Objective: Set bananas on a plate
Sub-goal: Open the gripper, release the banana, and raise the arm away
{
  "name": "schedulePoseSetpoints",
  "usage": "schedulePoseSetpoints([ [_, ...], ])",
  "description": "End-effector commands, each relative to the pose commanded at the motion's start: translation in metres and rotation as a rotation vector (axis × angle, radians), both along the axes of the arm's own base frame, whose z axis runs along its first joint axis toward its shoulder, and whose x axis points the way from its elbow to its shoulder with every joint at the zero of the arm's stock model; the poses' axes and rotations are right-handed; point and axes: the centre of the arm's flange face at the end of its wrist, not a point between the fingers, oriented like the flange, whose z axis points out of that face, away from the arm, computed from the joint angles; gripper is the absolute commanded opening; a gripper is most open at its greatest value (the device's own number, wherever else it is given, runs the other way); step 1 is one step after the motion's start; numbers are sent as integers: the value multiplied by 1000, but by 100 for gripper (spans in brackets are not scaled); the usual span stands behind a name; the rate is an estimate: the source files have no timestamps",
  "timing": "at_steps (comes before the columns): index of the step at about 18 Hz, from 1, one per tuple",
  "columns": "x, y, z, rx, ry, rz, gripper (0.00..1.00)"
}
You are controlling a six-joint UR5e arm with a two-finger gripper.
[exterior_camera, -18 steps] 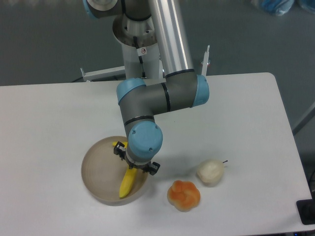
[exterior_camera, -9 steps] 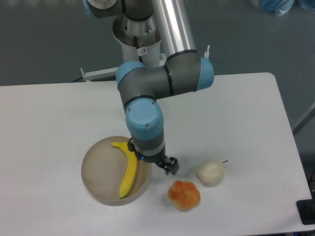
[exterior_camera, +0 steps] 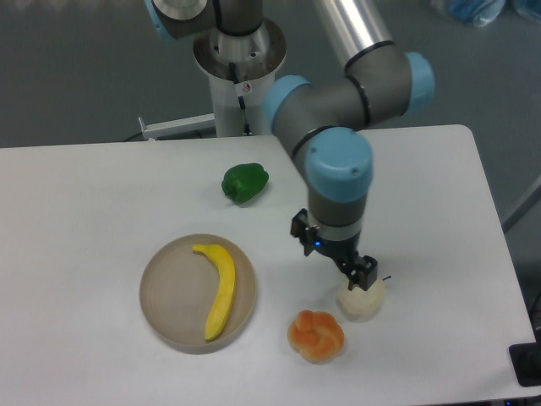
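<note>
Banana (exterior_camera: 220, 290), slim, curved and smooth like plastic, lies inside the round beige plate (exterior_camera: 166, 292), along its right half. Gripper (exterior_camera: 335, 256) hangs over the white bench (exterior_camera: 84, 203), just above a pale round fruit (exterior_camera: 362, 299); its jaws hold nothing, and they are parted. Nearby sit a knotted orange bun (exterior_camera: 316, 335) and a glossy green pepper (exterior_camera: 245, 182).

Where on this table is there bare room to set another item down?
Bare white tabletop spans the left, beside the round beige plate holding the slim yellow banana, and the far right corner. Crowded: front right, where the gripper hangs by the cream round item and orange knotted bun; green pepper sits centre-back.
</note>
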Motion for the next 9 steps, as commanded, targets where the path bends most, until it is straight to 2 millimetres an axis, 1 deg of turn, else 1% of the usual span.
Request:
schedulePoseSetpoints([
  [2,-30,-15,-6,0,-11,-30,100],
  [3,-37,-21,-8,-7,-12,-51,100],
  [4,-39,-24,-7,-8,-12,-63,100],
  [7,-39,-21,-12,-10,-14,-66,100],
  [9,-39,-20,-11,-7,-14,-65,100],
])
